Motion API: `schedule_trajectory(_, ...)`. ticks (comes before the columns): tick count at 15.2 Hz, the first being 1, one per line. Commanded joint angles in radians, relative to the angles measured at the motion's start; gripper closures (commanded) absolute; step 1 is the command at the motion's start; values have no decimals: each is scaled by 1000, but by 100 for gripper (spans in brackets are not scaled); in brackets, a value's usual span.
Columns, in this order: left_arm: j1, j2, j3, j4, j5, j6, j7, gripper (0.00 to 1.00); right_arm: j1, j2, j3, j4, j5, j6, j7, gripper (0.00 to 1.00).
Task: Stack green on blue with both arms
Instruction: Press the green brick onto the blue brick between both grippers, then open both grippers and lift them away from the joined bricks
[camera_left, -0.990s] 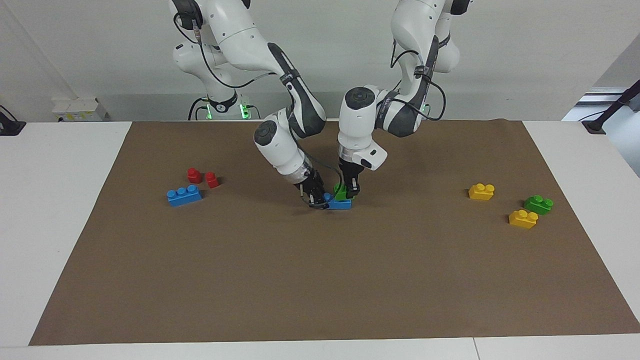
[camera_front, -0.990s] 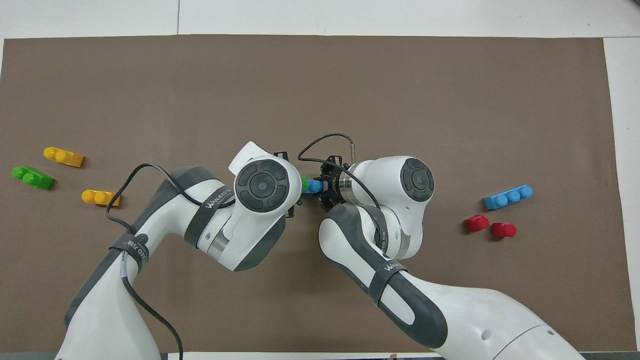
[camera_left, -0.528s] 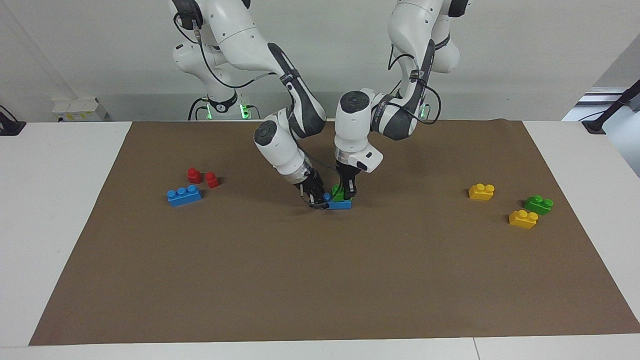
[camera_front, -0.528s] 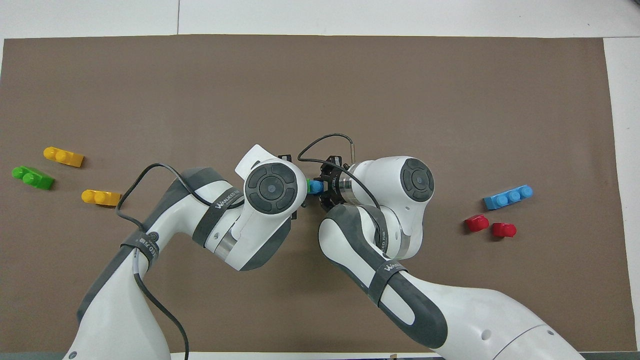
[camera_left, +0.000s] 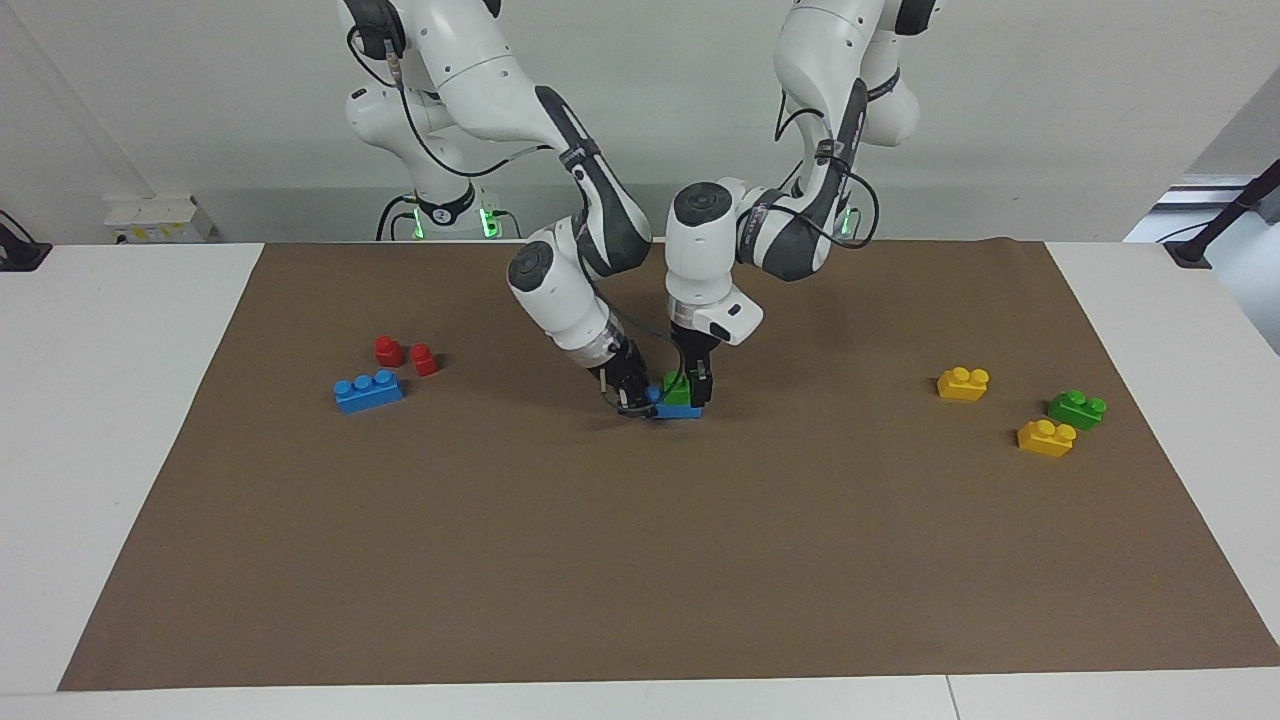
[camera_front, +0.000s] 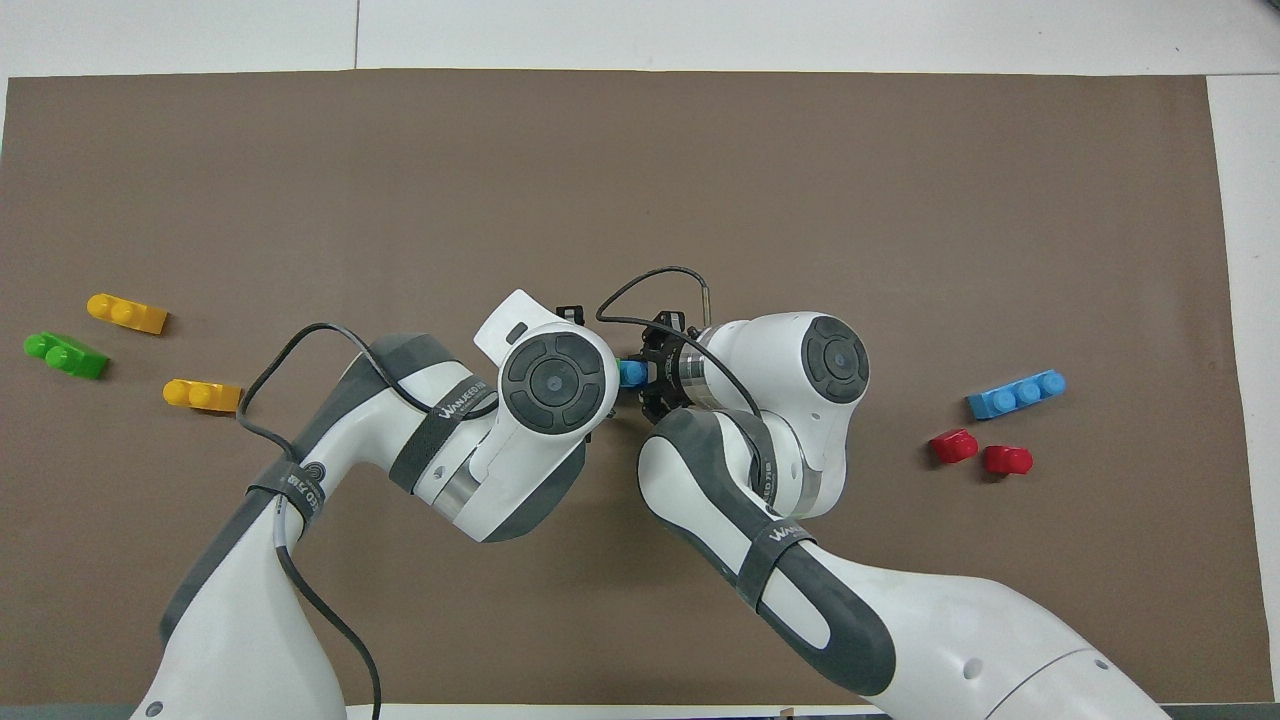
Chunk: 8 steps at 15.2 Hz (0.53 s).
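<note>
In the facing view a green brick (camera_left: 680, 389) sits on top of a blue brick (camera_left: 678, 410) at the middle of the brown mat (camera_left: 640, 560). My left gripper (camera_left: 690, 392) comes straight down and is letting go of the green brick. My right gripper (camera_left: 636, 400) comes in at a slant and is shut on the blue brick's end toward the right arm's side. In the overhead view only a bit of the blue brick (camera_front: 630, 373) shows between the two wrists. The green brick is hidden there under the left wrist (camera_front: 552, 378).
A second blue brick (camera_left: 369, 390) and two red bricks (camera_left: 388, 350) lie toward the right arm's end. Two yellow bricks (camera_left: 963, 383) (camera_left: 1046, 437) and a second green brick (camera_left: 1077, 408) lie toward the left arm's end.
My left wrist has shifted a little toward the right arm's end, carrying the green brick along the blue brick and lower onto it. The right gripper has stayed put.
</note>
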Motion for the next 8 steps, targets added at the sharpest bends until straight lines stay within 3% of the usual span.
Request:
schedule_trajectory(1, 10, -41, 15, 1, 24, -42, 25, 0, -19, 1, 3, -5, 42, 4, -30, 19)
schedule_trajectory(8, 142, -111, 13, 66, 23, -185, 390, 0, -155, -8, 0, 28, 44, -126, -40, 8)
